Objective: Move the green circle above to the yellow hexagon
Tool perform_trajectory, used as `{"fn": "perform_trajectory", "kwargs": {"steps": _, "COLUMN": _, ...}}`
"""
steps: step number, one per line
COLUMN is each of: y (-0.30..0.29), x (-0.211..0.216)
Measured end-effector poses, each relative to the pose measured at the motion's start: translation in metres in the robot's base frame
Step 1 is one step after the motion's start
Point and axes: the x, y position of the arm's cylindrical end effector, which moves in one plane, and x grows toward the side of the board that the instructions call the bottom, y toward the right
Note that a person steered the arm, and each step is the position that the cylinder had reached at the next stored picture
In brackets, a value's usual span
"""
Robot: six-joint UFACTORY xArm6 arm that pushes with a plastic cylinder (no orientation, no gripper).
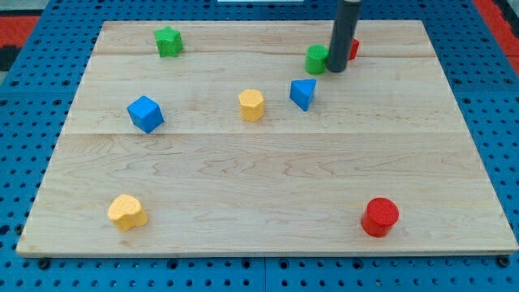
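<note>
The green circle (pixel 316 58) lies near the view's top, right of centre, just above the blue triangle (pixel 303 93). My tip (pixel 336 70) touches the green circle's right side. The rod partly hides the red star (pixel 352 49) behind it. The yellow hexagon (pixel 251 105) sits near the middle of the wooden board (pixel 259 195), down and to the left of the green circle.
A green star (pixel 168 40) is at the top left. A blue cube (pixel 145 113) is at the left. A yellow heart-like block (pixel 126 212) is at the bottom left. A red circle (pixel 379 216) is at the bottom right.
</note>
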Motion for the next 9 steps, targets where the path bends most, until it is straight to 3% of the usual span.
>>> {"fn": "perform_trajectory", "kwargs": {"steps": 1, "y": -0.032, "x": -0.003}}
{"fn": "perform_trajectory", "kwargs": {"steps": 2, "y": -0.072, "x": -0.034}}
{"fn": "perform_trajectory", "kwargs": {"steps": 4, "y": -0.049, "x": -0.072}}
{"fn": "perform_trajectory", "kwargs": {"steps": 6, "y": -0.12, "x": -0.068}}
{"fn": "perform_trajectory", "kwargs": {"steps": 9, "y": -0.123, "x": -0.068}}
